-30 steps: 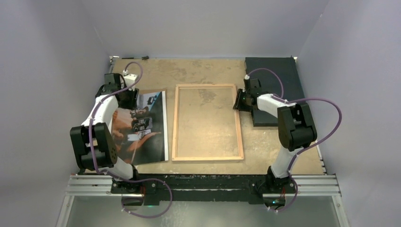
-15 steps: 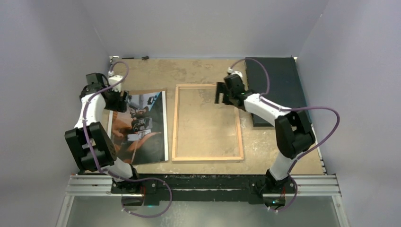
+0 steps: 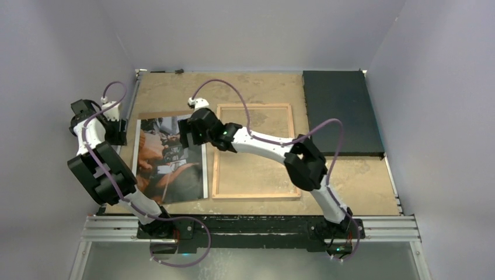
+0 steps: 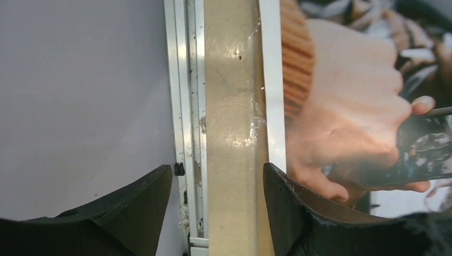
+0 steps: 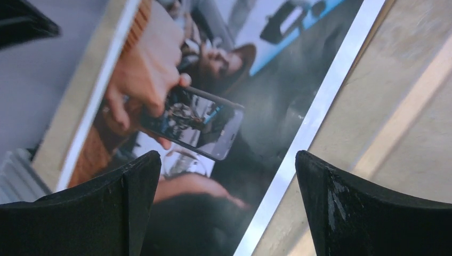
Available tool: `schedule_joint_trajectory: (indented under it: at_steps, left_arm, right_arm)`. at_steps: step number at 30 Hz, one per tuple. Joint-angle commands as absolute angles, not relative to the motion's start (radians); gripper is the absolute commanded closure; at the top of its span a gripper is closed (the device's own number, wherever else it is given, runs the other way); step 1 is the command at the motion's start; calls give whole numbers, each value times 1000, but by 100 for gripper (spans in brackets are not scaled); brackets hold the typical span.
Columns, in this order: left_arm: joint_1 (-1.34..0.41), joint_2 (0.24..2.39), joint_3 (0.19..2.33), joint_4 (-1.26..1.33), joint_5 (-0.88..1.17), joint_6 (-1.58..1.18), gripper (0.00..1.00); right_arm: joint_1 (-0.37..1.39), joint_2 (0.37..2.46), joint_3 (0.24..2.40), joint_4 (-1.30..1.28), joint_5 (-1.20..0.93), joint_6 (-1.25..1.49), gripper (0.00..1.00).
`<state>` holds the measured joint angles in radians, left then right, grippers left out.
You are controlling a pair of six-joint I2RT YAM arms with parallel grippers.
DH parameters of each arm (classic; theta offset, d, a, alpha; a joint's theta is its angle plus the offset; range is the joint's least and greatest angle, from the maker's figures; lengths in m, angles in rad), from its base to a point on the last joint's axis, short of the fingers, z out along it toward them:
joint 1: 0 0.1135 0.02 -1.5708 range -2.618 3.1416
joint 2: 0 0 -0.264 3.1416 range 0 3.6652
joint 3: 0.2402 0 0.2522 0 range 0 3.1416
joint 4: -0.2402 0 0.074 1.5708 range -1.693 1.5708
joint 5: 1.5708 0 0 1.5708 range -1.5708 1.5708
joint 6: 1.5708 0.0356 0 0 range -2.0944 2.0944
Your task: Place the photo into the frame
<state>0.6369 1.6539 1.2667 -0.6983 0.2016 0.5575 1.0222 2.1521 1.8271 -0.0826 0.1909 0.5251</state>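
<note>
Along the left edge of the table (image 3: 245,87), my left pincer (image 3: 115,133) hangs with its fingers apart and nothing between them. Its wrist view shows a strip of bare tan board in the gap, a side rail (image 4: 184,106) of aluminium to one side and the white border of the photo (image 3: 169,160) to the other. The photo lies flat, picture side up, on the left part of the table, its long edges running from the near edge toward the far edge. My right arm reaches across from the right. My right pincer (image 3: 185,133) is over the far right part of the photo with its fingers spread wide, and they grip nothing. Whether its tips touch the print I cannot tell. The frame (image 3: 257,195) lies flat at the table's centre, just beside the photo's right edge, light wood side up, with the table surface showing through its opening. A black mat (image 3: 341,114) occupies the far right corner, well apart from the photo. The table surface is a slightly glossy tan board, scuffed and blotched, most heavily toward the far edge. Plain pale lavender-grey walls (image 3: 251,35) enclose the left, far and right sides. An aluminium mounting rail (image 3: 391,227) runs along the near edge and carries both arm bases.
</note>
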Motion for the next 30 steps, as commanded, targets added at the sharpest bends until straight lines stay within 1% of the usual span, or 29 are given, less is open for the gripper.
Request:
schedule_joint_trajectory:
  at_steps: [1,4,8,11,16,23,30]
  left_arm:
    - [644,1667,1212,-636,175,591,42]
    - [644,1677,1174,-575,147,587,51]
    - [644,1720,1137,-484,86,569,60]
    - [643,1754,1112,-425,54,555,61]
    - [605,1808,1087,-401,30,546,61]
    - [545,1821,1064,-387,51,511,60]
    - [513,1833,1074,-429,113,475,60]
  right_arm:
    - [1008,2252,1922,-128,159,582,2]
    - [1008,2298,1941,-128,142,606,2]
    - [1007,2328,1929,-138,136,637,2]
    - [1008,2328,1890,-150,133,660,2]
    - [1003,2313,1834,-164,167,677,2]
    - [986,2273,1762,-193,215,697,1]
    - [987,2315,1836,-154,169,712,1]
